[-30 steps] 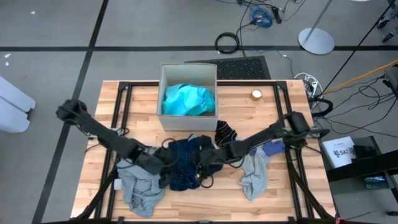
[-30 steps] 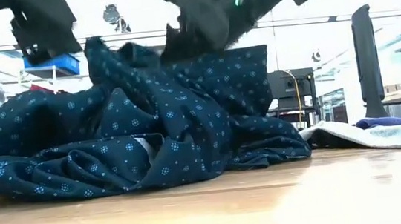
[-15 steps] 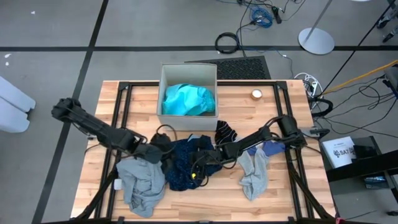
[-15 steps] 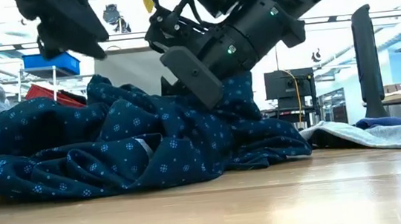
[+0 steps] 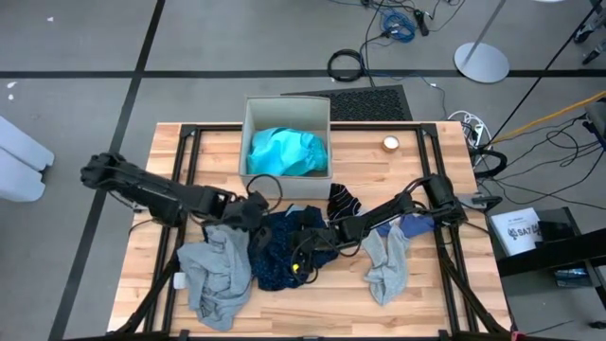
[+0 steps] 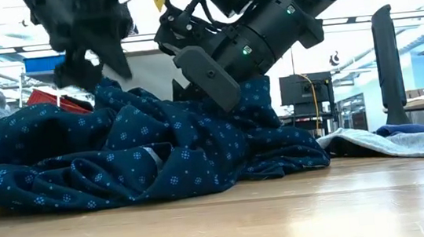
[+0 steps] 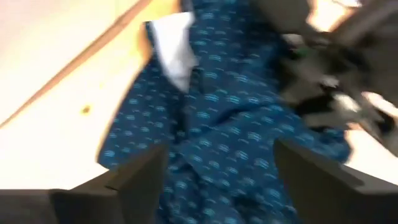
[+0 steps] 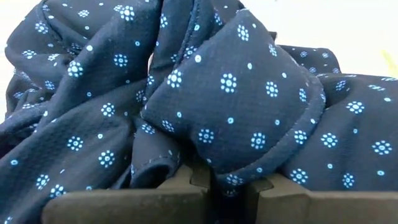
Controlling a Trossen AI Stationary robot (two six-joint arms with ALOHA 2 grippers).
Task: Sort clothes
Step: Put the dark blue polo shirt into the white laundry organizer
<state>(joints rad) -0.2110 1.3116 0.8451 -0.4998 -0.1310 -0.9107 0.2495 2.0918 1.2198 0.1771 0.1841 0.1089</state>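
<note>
Clothes lie spread over the near half of the wooden worktop (image 5: 379, 170). Navy garment with small dots (image 5: 284, 246) is crumpled in the middle, between the two arms. On its left side a grey garment (image 5: 213, 279) lies in a heap, and on its right side another grey garment (image 5: 388, 265) lies flat. Striped black socks (image 5: 343, 201) rest just behind the navy garment, near the beige box (image 5: 286, 112). Inside this box sits the turquoise garment (image 5: 287, 152). One small blue piece (image 5: 417, 225) shows partly under the right arm.

Left end effector (image 7: 221, 165) hovers just above the left edge of the navy garment, and its two fingers stand wide apart with nothing between them; in the left wrist view only dotted cloth is seen below the gap. In the low view it hangs over the highest fold of the fabric.

Right end effector (image 8: 227, 186) is pressed down into the right part of the navy garment. Its fingers are nearly together, and a fold of the dotted cloth is pinched between them, as the right wrist view shows. In the low view it leans down on the pile from above.
</note>
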